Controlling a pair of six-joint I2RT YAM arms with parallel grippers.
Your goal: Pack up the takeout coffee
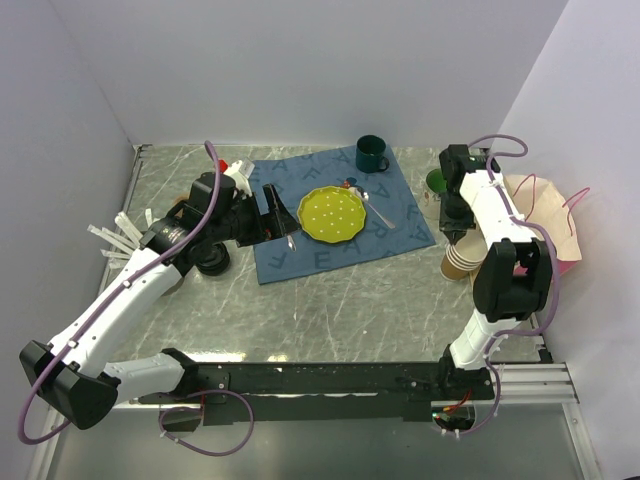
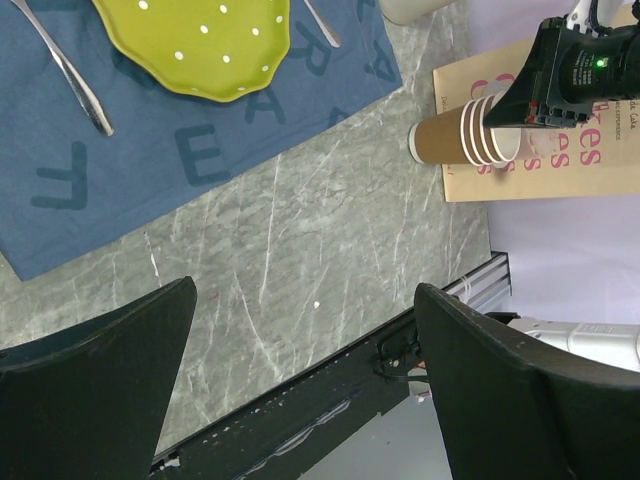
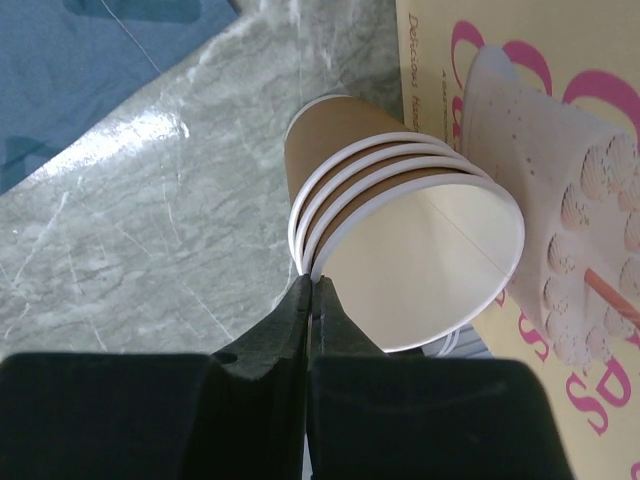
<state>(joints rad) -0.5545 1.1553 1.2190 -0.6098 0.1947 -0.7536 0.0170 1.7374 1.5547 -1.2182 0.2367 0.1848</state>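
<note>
A stack of round black lids [image 1: 212,262] shows on the table just under my left arm. My left gripper [image 1: 272,213] is open and empty above the blue mat's left edge [image 2: 305,300]. My right gripper [image 1: 455,222] is at the right, shut with its tips [image 3: 312,282] pinching the rim of the nearest cup in a stack of lidless tan paper cups [image 3: 400,210], which stands upright.
A yellow dotted plate [image 1: 332,213] and spoons lie on the blue lettered mat [image 1: 300,255]. Green mugs stand at the back [image 1: 372,153] and by the right arm [image 1: 436,180]. A cream paper bag with pink print [image 1: 548,215] lies at the right. White plastic cutlery [image 1: 115,238] lies at the left.
</note>
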